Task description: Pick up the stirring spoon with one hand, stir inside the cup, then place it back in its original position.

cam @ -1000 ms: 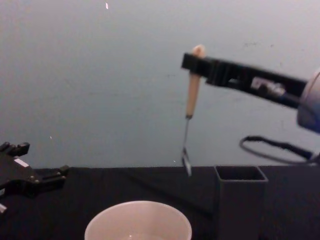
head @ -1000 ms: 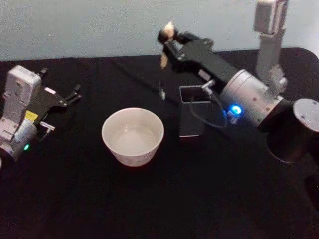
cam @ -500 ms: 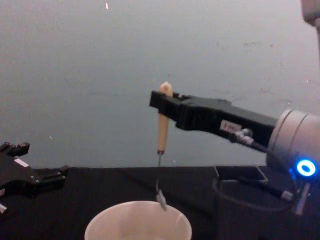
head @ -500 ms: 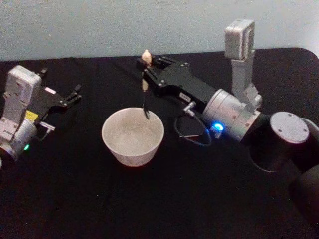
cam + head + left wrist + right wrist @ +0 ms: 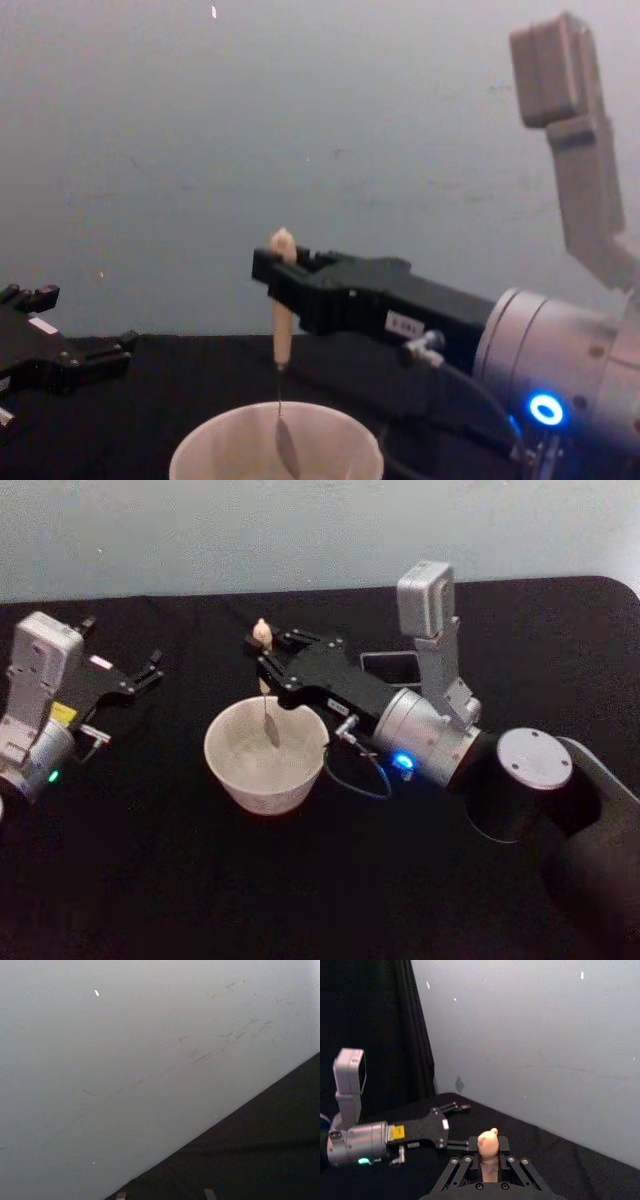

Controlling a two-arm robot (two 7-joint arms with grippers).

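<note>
Lowered since earlier, clamping beige bear-knobbed wire stirring spoon (image 5: pixel 281 335) in jaws of right gripper (image 5: pixel 262 660), tip inside round cream-white cup (image 5: pixel 262 782). Parked left of cup: left gripper (image 5: pixel 152 669), jaws open.

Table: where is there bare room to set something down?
Bare table lies along the near edge before the cup, and between cup and the idle left gripper. Crowded: over the cup, where the right gripper holds the stirring spoon, with the grey holder behind that arm.

The right arm (image 5: pixel 430 730) hides most of the holder (image 5: pixel 388 655), the chest view's lower edge cuts off the cup (image 5: pixel 205 445), and in its wrist view the right gripper (image 5: pixel 489 1162) covers the shaft of the stirring spoon (image 5: pixel 488 1144).
</note>
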